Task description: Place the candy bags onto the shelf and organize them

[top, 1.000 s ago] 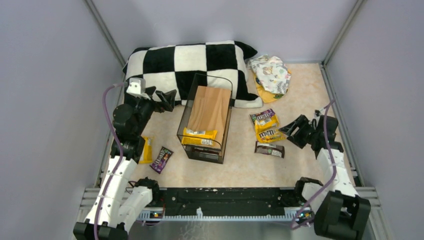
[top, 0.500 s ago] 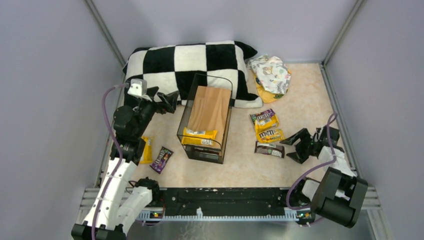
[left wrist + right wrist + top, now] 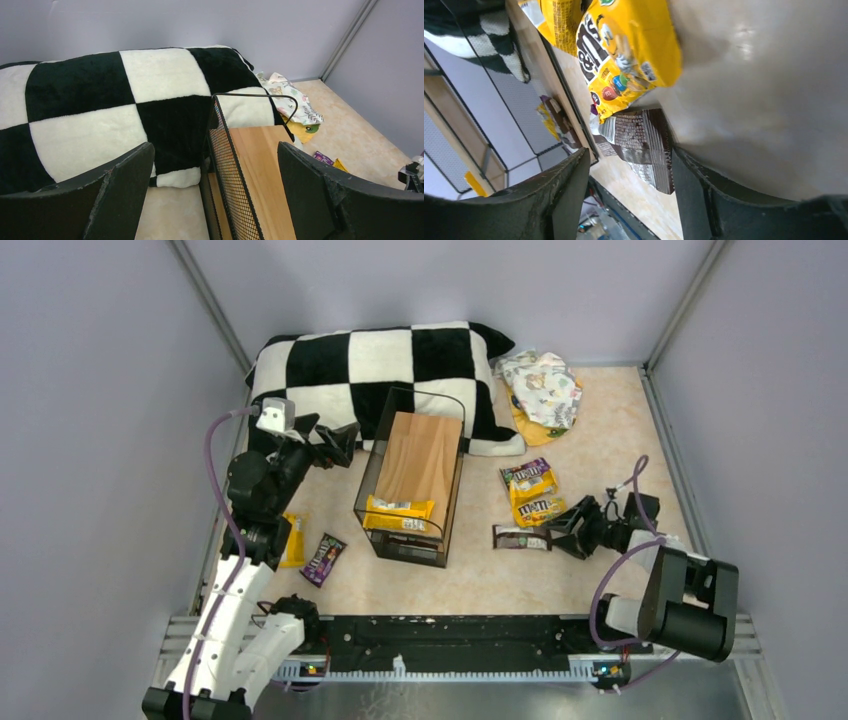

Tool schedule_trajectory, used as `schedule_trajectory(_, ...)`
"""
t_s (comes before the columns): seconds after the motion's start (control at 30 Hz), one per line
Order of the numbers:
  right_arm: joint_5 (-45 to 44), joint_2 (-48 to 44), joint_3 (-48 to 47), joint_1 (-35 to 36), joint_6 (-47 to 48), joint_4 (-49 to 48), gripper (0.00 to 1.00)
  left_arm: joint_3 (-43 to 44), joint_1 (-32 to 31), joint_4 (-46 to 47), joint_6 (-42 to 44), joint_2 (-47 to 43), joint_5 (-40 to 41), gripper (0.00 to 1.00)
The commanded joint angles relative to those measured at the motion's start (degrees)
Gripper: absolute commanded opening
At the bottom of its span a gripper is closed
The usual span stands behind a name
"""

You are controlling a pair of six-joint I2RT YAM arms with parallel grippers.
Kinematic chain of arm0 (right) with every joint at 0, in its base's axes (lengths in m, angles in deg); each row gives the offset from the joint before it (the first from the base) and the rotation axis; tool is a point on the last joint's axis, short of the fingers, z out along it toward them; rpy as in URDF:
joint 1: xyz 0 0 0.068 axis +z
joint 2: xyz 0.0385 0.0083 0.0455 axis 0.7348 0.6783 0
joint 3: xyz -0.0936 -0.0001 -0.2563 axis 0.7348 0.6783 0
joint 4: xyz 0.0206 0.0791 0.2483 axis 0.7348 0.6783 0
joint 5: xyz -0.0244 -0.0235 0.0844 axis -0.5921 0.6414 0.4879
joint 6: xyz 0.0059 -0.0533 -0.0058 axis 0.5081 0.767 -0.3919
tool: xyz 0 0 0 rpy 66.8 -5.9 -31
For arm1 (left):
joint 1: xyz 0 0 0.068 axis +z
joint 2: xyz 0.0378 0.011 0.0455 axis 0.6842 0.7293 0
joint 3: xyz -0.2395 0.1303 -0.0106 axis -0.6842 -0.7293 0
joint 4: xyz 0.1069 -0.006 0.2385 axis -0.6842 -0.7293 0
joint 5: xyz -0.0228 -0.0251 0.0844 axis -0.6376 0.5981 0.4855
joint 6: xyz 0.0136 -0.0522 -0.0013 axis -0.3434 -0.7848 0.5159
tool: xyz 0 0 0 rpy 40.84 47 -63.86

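The shelf [image 3: 372, 476], a black wire rack with a wooden top board [image 3: 420, 452], stands mid-table; one yellow candy bag [image 3: 400, 512] lies on its front end. Two yellow bags [image 3: 535, 495] and a brown bag [image 3: 522, 537] lie to its right. A yellow bag [image 3: 292, 540] and a purple bag [image 3: 323, 558] lie to its left. My right gripper [image 3: 570, 530] is low and open, its jaws either side of the brown bag's [image 3: 644, 145] right end. My left gripper [image 3: 335, 443] hangs open and empty by the shelf's [image 3: 235, 165] back left corner.
A big checkered pillow [image 3: 380, 365] lies behind the shelf, touching its back end. A white cartoon-print cloth [image 3: 542, 388] with a yellow edge sits at the back right. Grey walls enclose the table; a black rail [image 3: 450, 640] runs along the front edge.
My right arm has dropped to the table and reached left to the brown bag, which has slid slightly left. My left arm has barely moved.
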Motion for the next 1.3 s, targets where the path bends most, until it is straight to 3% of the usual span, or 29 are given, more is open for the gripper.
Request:
schedule_trajectory(0.0,-2.24,2.62,-0.01,4.29,3.08,-5.82,0.57,1.80,-0.24,2.35,-0.31,0.50,-0.73,0.99)
schedule_trajectory(0.4,3.09,7.15,0.36,13.57,1.01,-14.18,0.46,1.81,-0.24,2.36,-0.47,0.73,-0.77,0.99)
schedule_trajectory(0.73,0.75,11.49,3.14,15.82,-7.57,-30.95,0.49,1.80,-0.24,2.33,-0.56,1.14,-1.08,0.99)
schedule_trajectory(0.9,-1.85,13.27,3.72,18.91,-11.39,-37.76,0.26,1.85,-0.24,2.35,-0.56,1.06,-1.11,0.99)
schedule_trajectory(1.0,-0.46,13.79,4.49,19.71,-14.58,-44.13,0.00,1.77,-0.24,2.30,-0.48,1.10,-0.87,0.99)
schedule_trajectory(1.1,1.49,12.17,4.06,19.77,-16.26,-43.73,0.00,1.80,-0.23,2.26,-0.47,1.38,-0.94,0.99)
schedule_trajectory(1.27,0.79,2.53,0.17,19.72,-12.72,-30.35,0.00,1.79,-0.24,2.24,-0.47,1.45,-1.08,0.99)
